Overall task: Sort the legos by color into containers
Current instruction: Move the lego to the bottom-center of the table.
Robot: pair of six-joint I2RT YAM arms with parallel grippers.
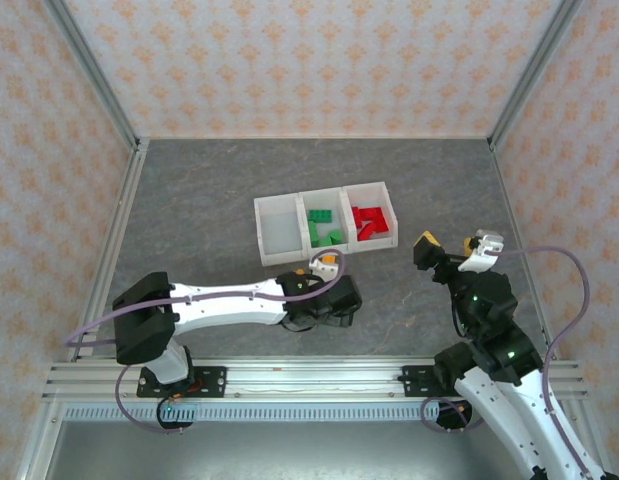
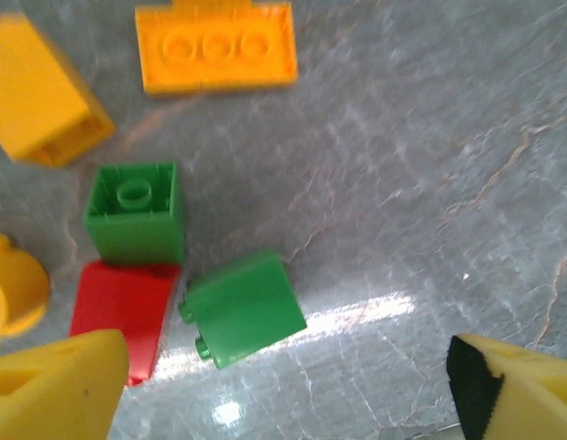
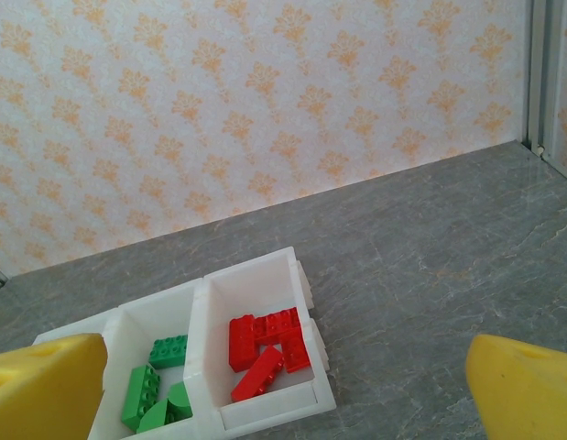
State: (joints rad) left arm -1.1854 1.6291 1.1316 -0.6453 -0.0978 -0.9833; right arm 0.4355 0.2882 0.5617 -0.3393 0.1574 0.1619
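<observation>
The three joined white containers [image 1: 272, 208] stand mid-table; the middle one holds green legos [image 1: 326, 228], the right one red legos [image 1: 371, 222], the left one nothing. My left gripper [image 2: 283, 403] hangs open, low over loose legos: a green brick on its side [image 2: 242, 309], an upturned green brick [image 2: 135, 213], a red brick [image 2: 118, 312], an orange-yellow plate [image 2: 216, 46], an orange-yellow brick [image 2: 40, 92] and a round orange piece [image 2: 13, 284]. My right gripper [image 3: 283, 390] is open and holds nothing, raised to the right of the containers [image 3: 306, 298].
The left arm [image 1: 229, 300] lies across the near table in front of the containers, covering the loose bricks from above. Patterned walls and metal frame posts close in the grey table [image 1: 209, 180]. A rail runs along the near edge.
</observation>
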